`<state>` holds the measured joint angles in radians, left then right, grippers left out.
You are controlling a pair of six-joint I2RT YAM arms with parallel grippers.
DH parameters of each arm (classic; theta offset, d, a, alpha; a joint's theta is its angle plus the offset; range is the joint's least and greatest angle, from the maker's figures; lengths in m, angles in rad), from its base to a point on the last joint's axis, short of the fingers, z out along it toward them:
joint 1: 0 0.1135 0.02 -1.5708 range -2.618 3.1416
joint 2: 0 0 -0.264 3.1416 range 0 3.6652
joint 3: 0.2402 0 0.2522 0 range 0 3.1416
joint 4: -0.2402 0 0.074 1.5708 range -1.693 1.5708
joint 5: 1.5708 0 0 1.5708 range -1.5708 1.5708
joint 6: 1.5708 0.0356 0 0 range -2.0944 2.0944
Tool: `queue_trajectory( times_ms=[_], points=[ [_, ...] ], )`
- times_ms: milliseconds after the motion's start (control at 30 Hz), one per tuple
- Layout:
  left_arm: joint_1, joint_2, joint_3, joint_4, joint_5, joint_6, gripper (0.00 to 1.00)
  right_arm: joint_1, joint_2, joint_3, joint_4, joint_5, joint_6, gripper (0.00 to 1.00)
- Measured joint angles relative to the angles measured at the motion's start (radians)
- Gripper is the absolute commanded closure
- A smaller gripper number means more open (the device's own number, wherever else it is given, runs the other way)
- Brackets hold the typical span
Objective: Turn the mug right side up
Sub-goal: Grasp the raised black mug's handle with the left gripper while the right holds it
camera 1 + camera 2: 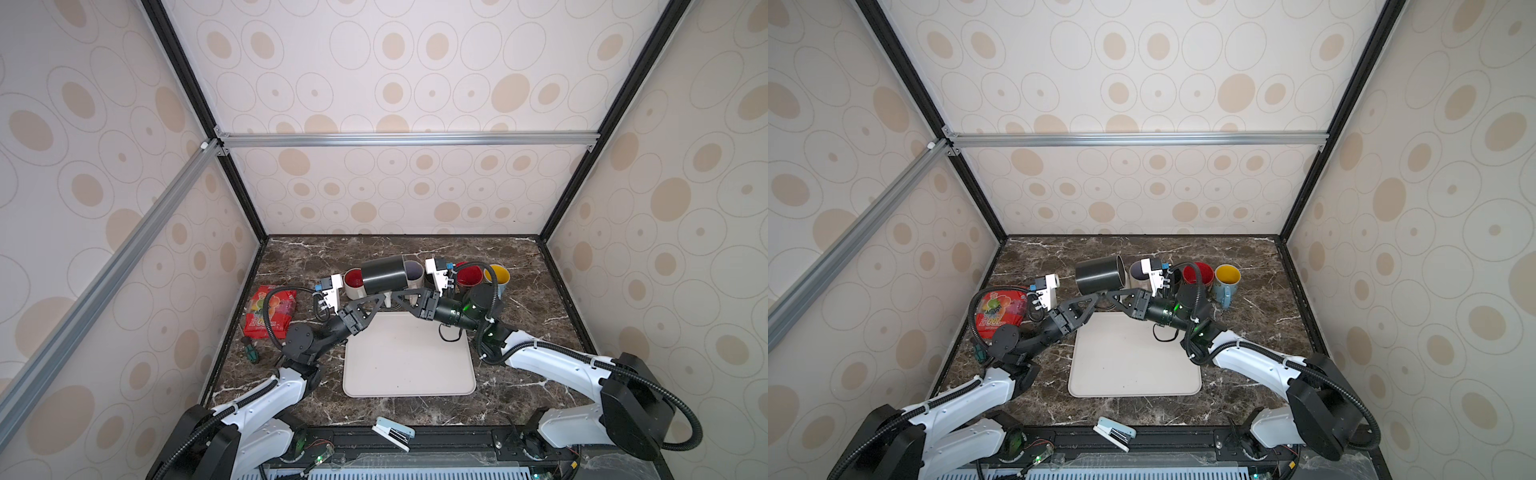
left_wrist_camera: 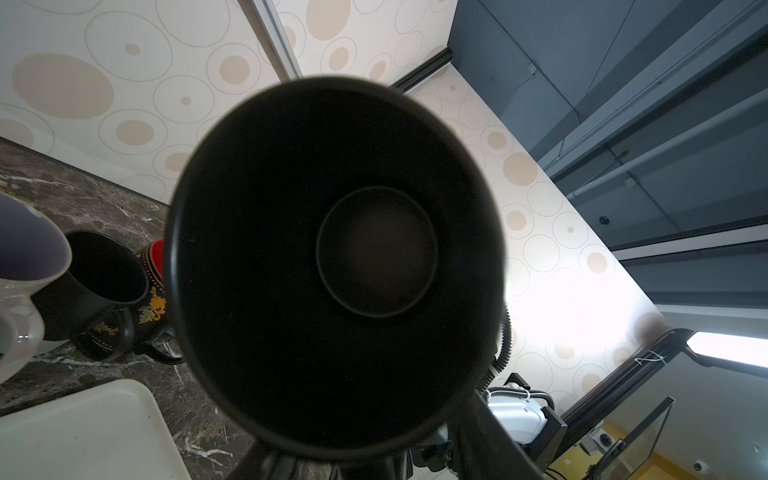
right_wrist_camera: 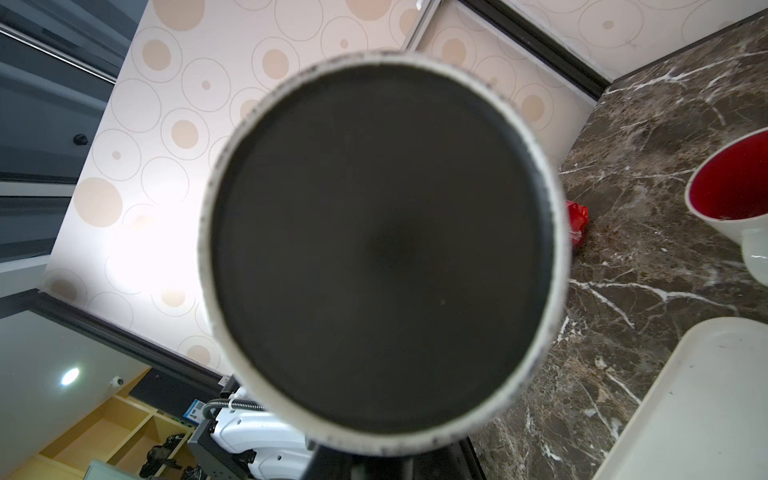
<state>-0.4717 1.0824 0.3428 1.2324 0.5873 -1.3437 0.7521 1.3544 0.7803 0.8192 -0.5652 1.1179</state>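
Black mug (image 1: 383, 274) is in the air, on its side, over the back edge of the tray (image 1: 409, 365). Its mouth faces the left wrist camera (image 2: 332, 266) and its base faces the right wrist camera (image 3: 382, 249).

The right gripper (image 1: 395, 294) is clamped tight just under the mug body. It looks to be carrying the mug, probably by the handle, but the contact itself is hidden. The left gripper (image 1: 380, 297) sits right beside it under the mug. You can't tell from any view whether its jaws are apart or biting on anything.

The step in hand reads as a two-arm regrasp partway through the flip, about half done.

- Don't let the right side release until you see the left fingers seated on the mug.
- A handle hold lets a heavy glazed mug swing, so roll slowly.
- Turn it so the base goes down and the mouth goes up.
- Lower it onto bare tray in front, not backward. The row of mugs just behind, red-lined mug (image 1: 354, 279) through yellow-lined mug (image 1: 498, 276), is close enough to clip.
- Set the base flat before you open.
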Motion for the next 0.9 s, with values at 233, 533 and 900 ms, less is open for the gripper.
queue_trajectory(
  times_ms=[233, 533, 900],
  points=[
    [0.001, 0.028, 0.0, 0.045, 0.014, -0.031, 0.59, 0.006, 0.011, 0.003, 0.02, -0.023, 0.0, 1.0],
    [0.002, 0.028, 0.0, 0.061, 0.031, -0.048, 0.74, 0.006, 0.014, 0.01, 0.025, -0.03, -0.001, 1.0],
    [0.006, 0.028, -0.003, 0.075, 0.03, -0.073, 1.0, 0.016, -0.005, 0.061, -0.127, -0.004, -0.119, 0.93]
  ],
)
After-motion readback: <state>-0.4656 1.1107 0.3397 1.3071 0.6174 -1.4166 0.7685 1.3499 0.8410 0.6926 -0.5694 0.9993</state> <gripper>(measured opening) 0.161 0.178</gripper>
